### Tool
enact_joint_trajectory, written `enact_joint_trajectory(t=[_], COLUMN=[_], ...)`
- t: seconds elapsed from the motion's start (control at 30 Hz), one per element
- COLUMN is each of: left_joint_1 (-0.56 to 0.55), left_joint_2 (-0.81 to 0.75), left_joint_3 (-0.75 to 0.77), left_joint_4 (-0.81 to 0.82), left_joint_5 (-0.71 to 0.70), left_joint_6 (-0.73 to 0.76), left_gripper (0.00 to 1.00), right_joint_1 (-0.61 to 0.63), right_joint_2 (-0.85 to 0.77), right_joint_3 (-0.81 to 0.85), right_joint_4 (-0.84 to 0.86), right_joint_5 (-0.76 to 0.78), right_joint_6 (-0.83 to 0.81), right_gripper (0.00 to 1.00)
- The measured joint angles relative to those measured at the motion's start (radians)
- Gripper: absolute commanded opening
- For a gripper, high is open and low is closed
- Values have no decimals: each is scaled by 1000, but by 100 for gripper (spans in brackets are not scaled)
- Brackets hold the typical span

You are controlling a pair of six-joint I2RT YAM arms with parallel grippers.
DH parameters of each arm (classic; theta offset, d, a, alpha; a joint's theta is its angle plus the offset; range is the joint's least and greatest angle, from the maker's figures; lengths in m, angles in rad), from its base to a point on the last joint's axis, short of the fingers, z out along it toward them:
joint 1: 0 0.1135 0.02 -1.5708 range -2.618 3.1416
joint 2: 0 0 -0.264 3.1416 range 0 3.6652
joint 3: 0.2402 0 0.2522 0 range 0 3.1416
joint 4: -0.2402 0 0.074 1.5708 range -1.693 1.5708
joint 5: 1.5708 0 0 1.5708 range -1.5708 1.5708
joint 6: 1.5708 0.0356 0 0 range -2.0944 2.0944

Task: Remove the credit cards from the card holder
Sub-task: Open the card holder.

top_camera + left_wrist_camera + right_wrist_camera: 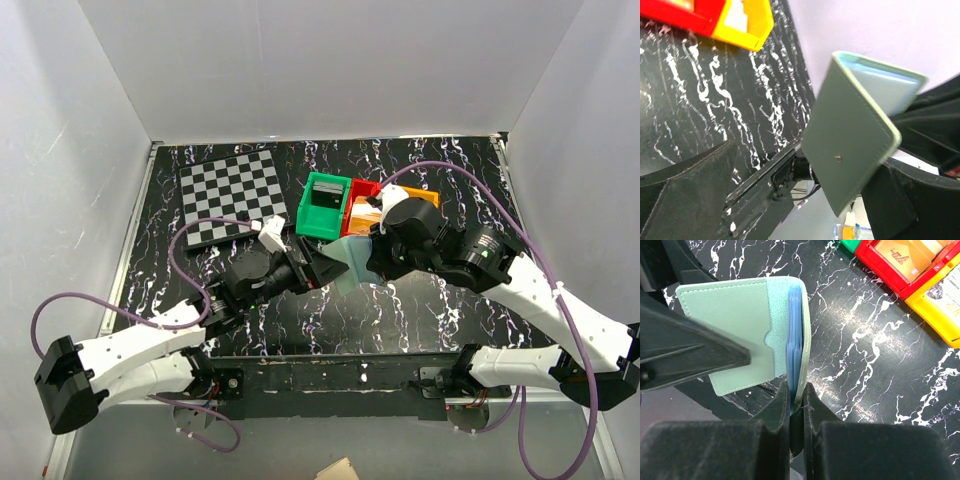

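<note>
The right end effector (796, 399) is clamped on the edge of the sage-green card holder (740, 330), holding it above the surface (865, 340), just in front of the green bin (325, 205). Blue credit cards (794, 335) sit in its pocket. The left end effector (322, 268) gapes wide open beside the holder.

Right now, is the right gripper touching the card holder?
Touching. Right wrist view: the right gripper pinches the edge of the card holder, no gap visible.
</note>
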Motion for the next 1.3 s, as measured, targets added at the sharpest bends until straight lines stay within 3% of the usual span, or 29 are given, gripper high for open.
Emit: enact_joint_trajectory(t=[0.37, 0.5, 0.6, 0.83, 0.97, 1.17, 1.3], left_joint_1=[-4, -18, -27, -64, -72, -72, -72], left_joint_2=[-3, 17, 44, 119, 128, 116, 112], left_joint_3=[57, 63, 79, 130, 138, 138, 138], left_joint_4=[-4, -19, -24, -32, -55, -66, -75], left_joint_5=[29, 35, 42, 79, 78, 70, 68], left_joint_6=[82, 92, 100, 132, 148, 156, 163], left_gripper=[98, 91, 80, 39, 31, 0, 0], right_joint_1=[0, 0, 0, 0, 0, 0, 0], right_joint_2=[-3, -7, -15, -29, -58, -100, -121], right_joint_3=[-5, -23, -42, -61, -93, -100, -114], right_joint_4=[18, 26, 37, 67, 89, 100, 109], right_joint_5=[-2, -2, -5, -30, -47, -77, -90], right_joint_6=[2, 10, 22, 31, 32, 31, 32], right_gripper=[1, 1, 1, 1, 1, 3, 15])
